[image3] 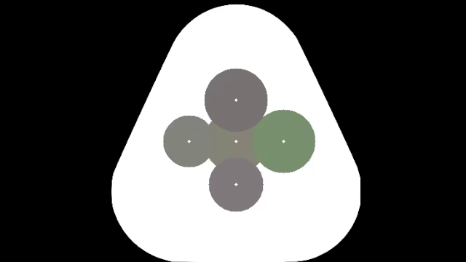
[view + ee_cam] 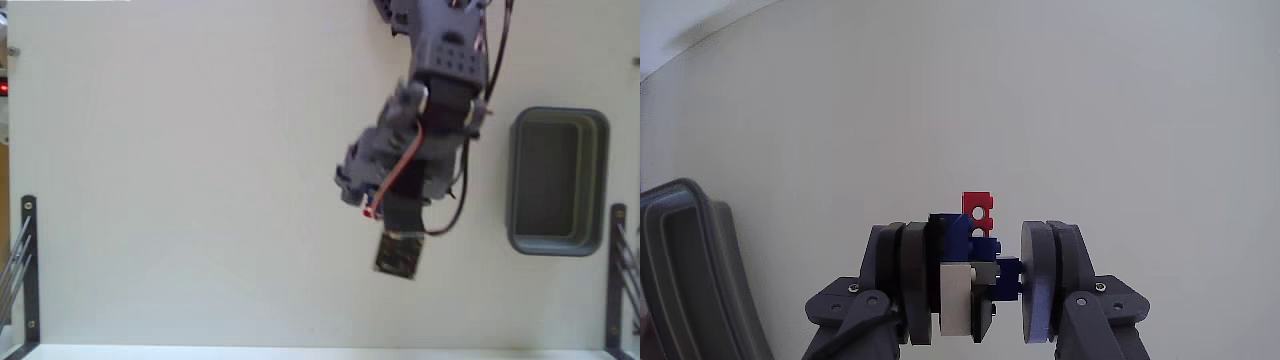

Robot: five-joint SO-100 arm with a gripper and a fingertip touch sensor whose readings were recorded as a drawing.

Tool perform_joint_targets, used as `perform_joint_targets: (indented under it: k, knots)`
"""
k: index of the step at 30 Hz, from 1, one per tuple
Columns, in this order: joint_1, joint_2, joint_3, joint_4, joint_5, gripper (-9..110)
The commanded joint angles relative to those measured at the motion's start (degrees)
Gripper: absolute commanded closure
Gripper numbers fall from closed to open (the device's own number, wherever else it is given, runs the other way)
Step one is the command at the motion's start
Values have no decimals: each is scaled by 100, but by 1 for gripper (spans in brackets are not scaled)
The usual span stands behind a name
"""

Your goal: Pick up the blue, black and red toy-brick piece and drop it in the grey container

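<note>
Gripper (image 2: 980,285) pinches small blue, red and black plastic toy-brick piece (image 2: 975,240) between its jaws. Dark grey rounded plastic container (image 2: 557,180) at 3 o'clock of arm, fixed view. Piece looks light, rigid, slippery; hold flat sides.

A: Any text, labels, nos. readable?
B: None. Fixed view: table (image 2: 180,180) plain, grey container (image 2: 557,182) unmarked, arm housing shows no legible print.
A: Circuit board (image 2: 399,256) w/ wires?
B: Too blurred, no markings can be made out.
A: Wrist view?
B: Toy-brick piece (image 2: 975,255) has no lettering visible; gripper (image 2: 980,290) pads blank too. Red light at left edge of fixed view (image 2: 4,89) is just a glow, no digits legible.
</note>
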Motion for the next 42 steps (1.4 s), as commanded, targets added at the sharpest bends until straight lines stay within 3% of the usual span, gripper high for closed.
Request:
perform_joint_targets:
  k: [1, 42]
  knots:
    - [-266, 63, -248, -160, 18, 58]
    - [-4043, -1137, -878, -725, 18, 58]
